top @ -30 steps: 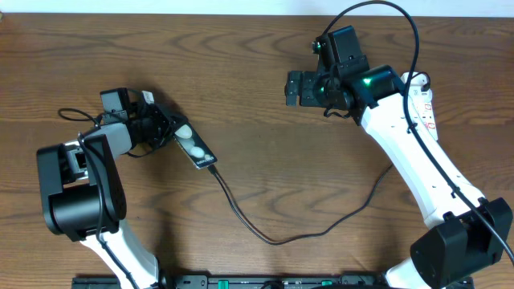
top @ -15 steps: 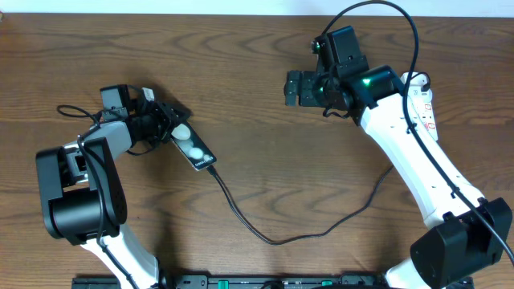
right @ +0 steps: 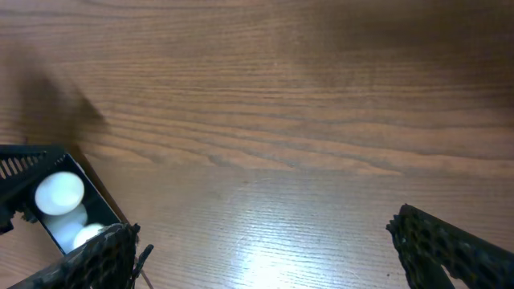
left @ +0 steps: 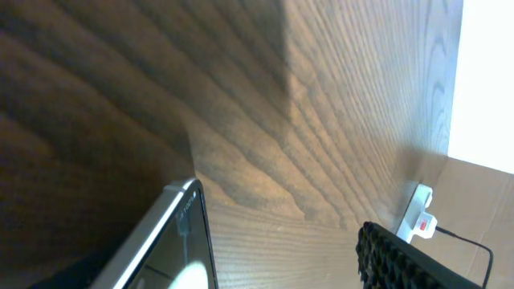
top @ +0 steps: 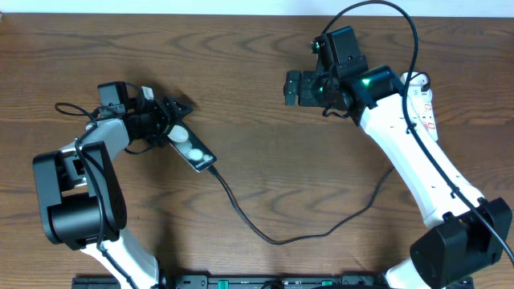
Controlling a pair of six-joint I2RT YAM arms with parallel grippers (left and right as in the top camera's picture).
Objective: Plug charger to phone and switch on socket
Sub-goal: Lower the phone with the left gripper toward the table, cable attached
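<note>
Brown wood is making up the surface [top: 257, 48]. The black phone [top: 193, 148] is lying slanted on its left part. The left hand [top: 175, 122] is sitting at the phone's upper end with its fingers standing apart, not squeezing it. The charger [top: 273, 238] is looping across the surface, its tip touching the phone's lower end. The right hand [top: 291, 89] is hanging wide open, well apart from the phone. The white socket [top: 426, 103] is lying near the right edge, partly under the right arm.
</note>
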